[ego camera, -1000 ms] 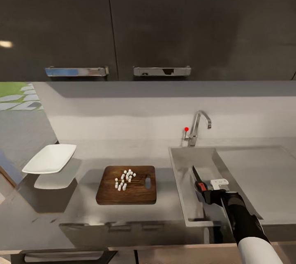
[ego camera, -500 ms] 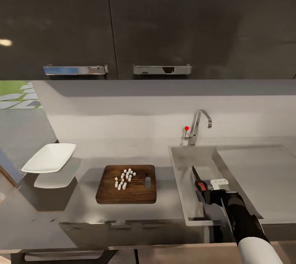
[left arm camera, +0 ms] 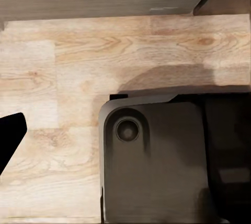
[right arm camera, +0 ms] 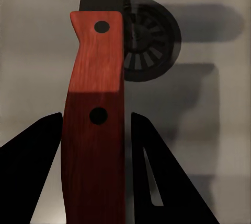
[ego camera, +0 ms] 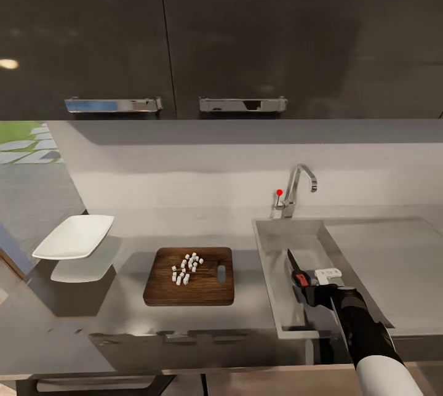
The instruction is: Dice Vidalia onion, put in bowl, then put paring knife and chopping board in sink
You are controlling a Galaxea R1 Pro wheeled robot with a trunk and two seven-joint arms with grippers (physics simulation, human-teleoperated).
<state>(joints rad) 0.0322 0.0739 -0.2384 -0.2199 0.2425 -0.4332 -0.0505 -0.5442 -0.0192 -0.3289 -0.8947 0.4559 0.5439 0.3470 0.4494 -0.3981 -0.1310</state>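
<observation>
Nothing moved since earlier; right gripper (ego camera: 306,285) fingers closed on knife (ego camera: 293,268) over sink (ego camera: 271,242). Onion bits (ego camera: 186,269) w/ board (ego camera: 209,290), not in bowl (ego camera: 74,237); left fingers: can't tell.

Right arm comes up from the near right corner, white upper section then a black forearm, reaching forward and a bit left. The right gripper (ego camera: 306,286) sits at the end of it, clamped on the paring knife (ego camera: 293,266) by its reddish handle, blade pointing away toward the far side. On the right wrist cam both dark fingers (right arm camera: 157,177) flank the handle, one on each side.
</observation>
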